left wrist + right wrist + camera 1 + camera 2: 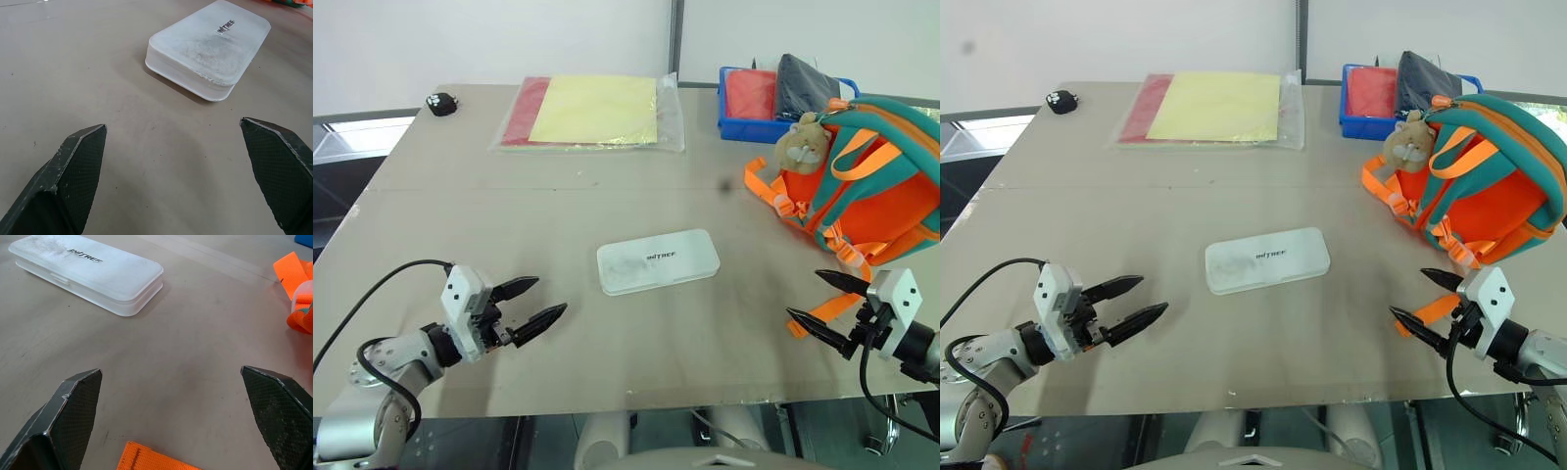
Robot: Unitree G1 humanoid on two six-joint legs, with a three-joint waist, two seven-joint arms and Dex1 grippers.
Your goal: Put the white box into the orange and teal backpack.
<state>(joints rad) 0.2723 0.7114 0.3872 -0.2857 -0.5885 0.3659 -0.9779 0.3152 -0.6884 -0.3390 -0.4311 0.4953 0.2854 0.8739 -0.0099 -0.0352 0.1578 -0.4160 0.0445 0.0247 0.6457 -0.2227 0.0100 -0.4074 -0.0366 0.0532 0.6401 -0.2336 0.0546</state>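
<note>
The white box (658, 260) lies flat in the middle of the table, dark lettering on its lid; it also shows in the left wrist view (210, 48) and the right wrist view (88, 271). The orange and teal backpack (871, 181) sits at the right, a tan plush toy (801, 143) on its left side. My left gripper (530, 304) hovers open near the front left, apart from the box. At the front right my right gripper (815, 299) is open too, over a loose orange strap (151, 459), with nothing between its fingers.
A clear sleeve with yellow and red sheets (592, 113) lies at the back. A blue tray (744, 125) holding red and dark items stands behind the backpack. A small black object (441, 103) rests at the far left corner. The table's front edge (626, 401) runs just below both grippers.
</note>
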